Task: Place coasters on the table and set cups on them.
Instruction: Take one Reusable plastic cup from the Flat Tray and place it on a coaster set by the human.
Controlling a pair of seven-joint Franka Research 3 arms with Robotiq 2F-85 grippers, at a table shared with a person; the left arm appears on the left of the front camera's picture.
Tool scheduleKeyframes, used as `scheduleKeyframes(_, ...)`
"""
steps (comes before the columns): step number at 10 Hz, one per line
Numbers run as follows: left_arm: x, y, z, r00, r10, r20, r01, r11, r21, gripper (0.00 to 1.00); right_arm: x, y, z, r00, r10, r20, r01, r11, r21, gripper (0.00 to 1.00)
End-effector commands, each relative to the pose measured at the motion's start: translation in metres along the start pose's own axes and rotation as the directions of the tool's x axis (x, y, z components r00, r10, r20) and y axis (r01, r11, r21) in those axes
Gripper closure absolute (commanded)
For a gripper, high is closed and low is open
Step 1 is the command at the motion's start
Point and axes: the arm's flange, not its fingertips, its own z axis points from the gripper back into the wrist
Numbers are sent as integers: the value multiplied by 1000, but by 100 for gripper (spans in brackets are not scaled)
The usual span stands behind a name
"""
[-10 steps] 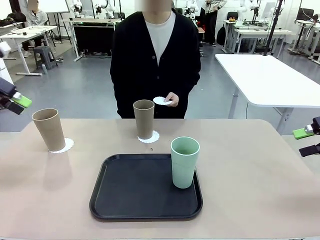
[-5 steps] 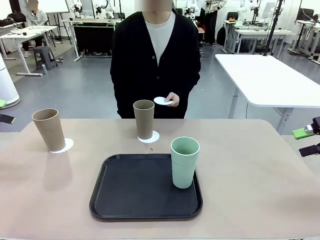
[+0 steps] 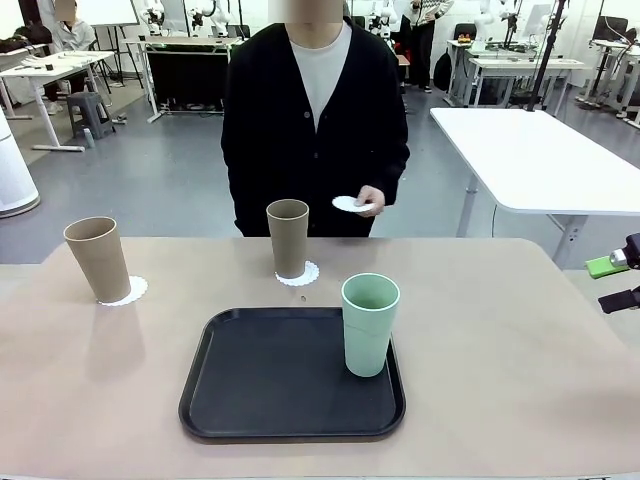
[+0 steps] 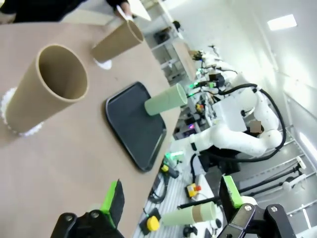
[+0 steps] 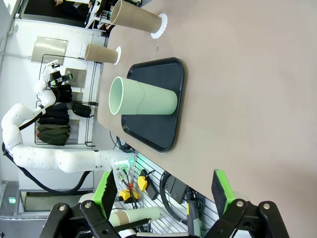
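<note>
Your 3 cups [image 3: 369, 322] look matt, the doilies [image 3: 136, 291] lacy paper, the tabletop [image 3: 520, 360] smooth and matt, the tray [image 3: 270, 375] satin plastic.

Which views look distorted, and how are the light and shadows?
Front view: even, soft light, sharp; the left tan cup throws a faint shadow toward the camera on the table. Left wrist view: tilted, wide-angle stretch, slightly soft; a ceiling lamp glares. Right wrist view: rolled sideways, the mint green cup sharp.
</note>
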Motion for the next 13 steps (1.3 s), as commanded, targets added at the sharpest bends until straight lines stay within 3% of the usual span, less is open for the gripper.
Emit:
scheduleKeyframes(1, -2, 1, -5, 1000, 6, 0, -6, 1000, -11, 0, 1, 0, -1, 1000, 3, 2, -3, 1000, 11, 0)
scheduleKeyframes(13, -2, 1, -5, 1000, 6, 0, -6, 1000, -11, 0, 0, 0, 0, 1000, 0, 0, 0, 1000, 0, 0)
